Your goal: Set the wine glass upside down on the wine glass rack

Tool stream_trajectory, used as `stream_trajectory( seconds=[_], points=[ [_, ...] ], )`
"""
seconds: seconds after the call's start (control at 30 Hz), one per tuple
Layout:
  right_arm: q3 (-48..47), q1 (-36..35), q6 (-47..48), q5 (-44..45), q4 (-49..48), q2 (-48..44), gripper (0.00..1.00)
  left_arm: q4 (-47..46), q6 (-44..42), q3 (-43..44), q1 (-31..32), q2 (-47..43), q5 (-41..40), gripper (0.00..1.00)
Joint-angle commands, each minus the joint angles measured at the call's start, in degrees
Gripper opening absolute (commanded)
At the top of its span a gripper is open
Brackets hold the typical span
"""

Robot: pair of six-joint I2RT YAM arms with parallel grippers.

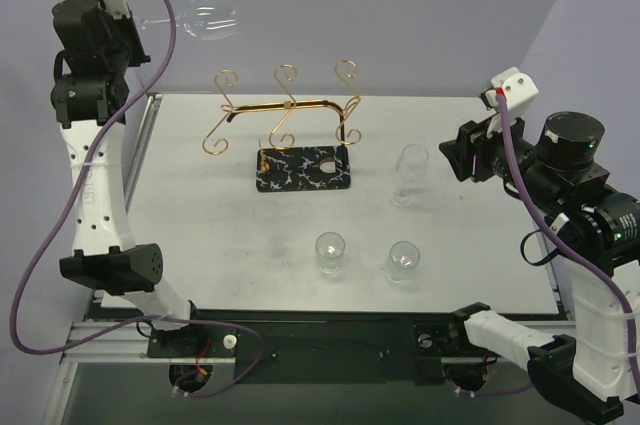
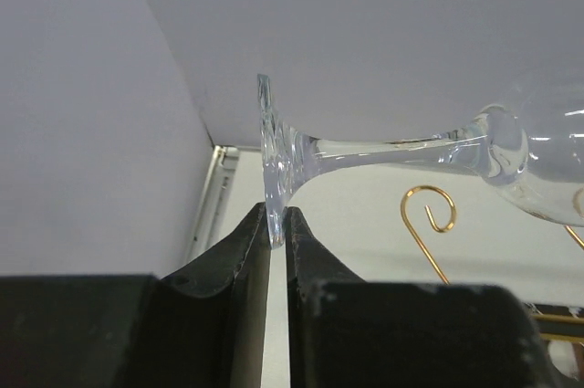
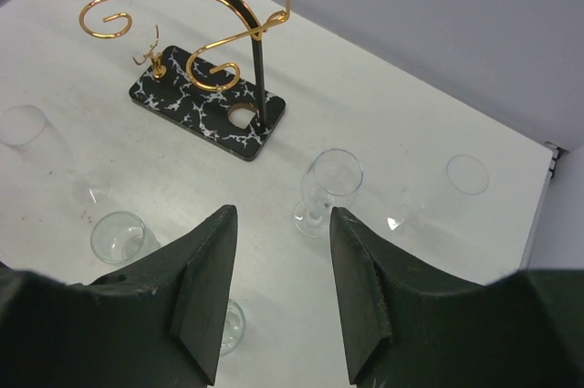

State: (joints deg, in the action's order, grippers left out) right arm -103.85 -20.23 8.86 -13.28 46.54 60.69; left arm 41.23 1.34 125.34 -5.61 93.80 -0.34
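Holding the wine glass aloft, with the hanging step not yet begun.
The left gripper (image 2: 277, 224) is clamped on the edge of the foot of the wine glass (image 1: 205, 22). The glass lies sideways in the air at the upper left of the top view, bowl pointing right, above and left of the wine glass rack (image 1: 285, 110) at upper middle. The right gripper (image 3: 281, 224) stands open and empty at right. The next move likely calls for turning the bowl downward and sliding the foot onto a curled arm, a risk for so thin a grip.

Clear glossy wine glass (image 1: 205, 20), shiny metal rack (image 1: 285, 105)
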Motion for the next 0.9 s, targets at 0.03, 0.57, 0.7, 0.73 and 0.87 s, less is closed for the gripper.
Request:
stream_trajectory(
  seconds=[0.03, 0.57, 0.7, 0.73, 0.87],
  points=[
    [0.41, 0.28, -0.16, 0.71, -1.19, -0.13, 0.41, -10.73, -11.61, 5.44, 8.65, 2.52, -14.23, 0.0],
    [2.69, 1.16, 0.28, 1.15, -1.19, -1.54, 0.41, -27.06, -41.32, 12.92, 23.45, 17.47, -36.31, 0.0],
    [2.95, 1.16, 0.45, 1.41, -1.19, -2.15, 0.41, -33.22, -48.16, 9.4, 24.85, 18.17, -38.06, 0.0],
    [2.95, 1.16, 0.54, 1.5, -1.28, -2.15, 0.41, -33.93, -49.15, 8.79, 25.38, 18.7, -38.33, 0.0],
    [3.57, 1.24, 0.63, 1.59, -1.46, -2.5, 0.4, -36.75, -55.21, 7.82, 26.52, 20.19, -39.47, 0.0]
  ],
)
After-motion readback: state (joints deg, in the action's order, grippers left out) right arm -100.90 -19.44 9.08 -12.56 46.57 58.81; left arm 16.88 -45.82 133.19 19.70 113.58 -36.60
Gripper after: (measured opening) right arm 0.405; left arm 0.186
